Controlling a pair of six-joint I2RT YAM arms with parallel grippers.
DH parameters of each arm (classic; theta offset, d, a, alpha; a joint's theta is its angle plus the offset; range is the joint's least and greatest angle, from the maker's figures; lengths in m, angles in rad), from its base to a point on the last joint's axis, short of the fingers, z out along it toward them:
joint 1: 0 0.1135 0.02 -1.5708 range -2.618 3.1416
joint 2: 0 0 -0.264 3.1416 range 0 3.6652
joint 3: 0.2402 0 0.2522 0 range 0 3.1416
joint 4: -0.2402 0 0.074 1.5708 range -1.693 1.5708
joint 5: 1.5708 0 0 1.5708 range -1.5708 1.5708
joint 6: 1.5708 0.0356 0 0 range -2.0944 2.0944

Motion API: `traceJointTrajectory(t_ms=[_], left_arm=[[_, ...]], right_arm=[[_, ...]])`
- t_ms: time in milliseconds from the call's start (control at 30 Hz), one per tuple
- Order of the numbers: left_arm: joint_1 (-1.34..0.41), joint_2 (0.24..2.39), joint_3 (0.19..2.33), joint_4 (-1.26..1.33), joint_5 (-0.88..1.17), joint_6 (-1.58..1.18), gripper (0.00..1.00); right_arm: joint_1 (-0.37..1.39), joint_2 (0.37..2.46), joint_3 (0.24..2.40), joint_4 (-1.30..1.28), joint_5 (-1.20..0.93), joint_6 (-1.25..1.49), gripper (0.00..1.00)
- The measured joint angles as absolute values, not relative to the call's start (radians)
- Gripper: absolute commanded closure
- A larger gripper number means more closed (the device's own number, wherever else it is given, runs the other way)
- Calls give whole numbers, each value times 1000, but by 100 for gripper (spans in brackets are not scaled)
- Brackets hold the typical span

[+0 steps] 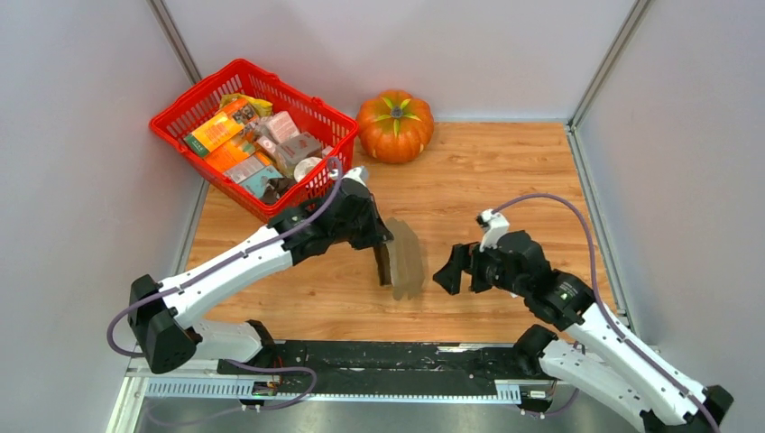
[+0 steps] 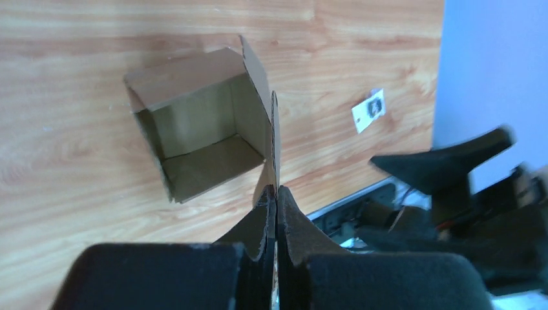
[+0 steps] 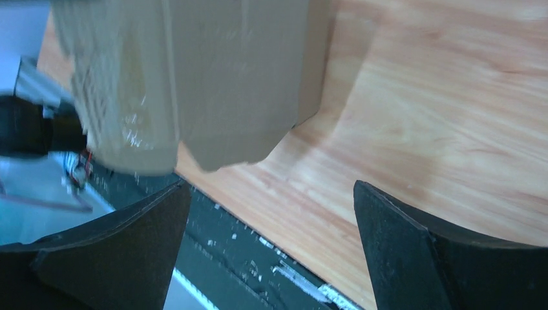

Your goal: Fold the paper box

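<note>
Paper box (image 1: 408,259), half-formed with its walls up, is held well nearer the arm bases than the pumpkin (image 1: 395,124), one flap pinched flat in the closed left gripper (image 2: 276,258). The right gripper (image 1: 456,269) gapes wide just beside it. Next, I judge, it must catch a loose flap.

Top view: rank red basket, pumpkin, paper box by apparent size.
1. red basket
2. pumpkin
3. paper box, which is blurred and partly behind the left hand, so this rank is less sure
</note>
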State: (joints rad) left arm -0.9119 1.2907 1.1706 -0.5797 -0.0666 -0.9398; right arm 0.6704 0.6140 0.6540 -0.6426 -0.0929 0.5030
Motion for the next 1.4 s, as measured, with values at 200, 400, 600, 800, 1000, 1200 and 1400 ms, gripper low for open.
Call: traceJointTrajectory(t_ms=[200,400,600,800,1000,1200,1400], left_arm=[[-854,1254,1182,-682,-100,-1210,100],[-828,1323,1322,-857,-154,-1324,100],[-808,1330,1291,-902,-152,-1414,100],[-789,1321,1223,-904,-124,-1485,99],[-772,1274,1209,-900,-113,-1505,98],[-765,1243,1198,-889,-97,-1506,81],[-763,1215,1168,-878,-91,-1489,48]], right_arm=[[986,676,691,-625,10,434,0],[1245,826,818,-578,214,344,5],[1311,965,851,-537,355,263,12],[1327,1020,851,-451,417,211,13],[1328,1113,855,-400,511,168,12],[1327,1166,860,-384,579,148,11],[1298,1184,876,-376,674,149,10]])
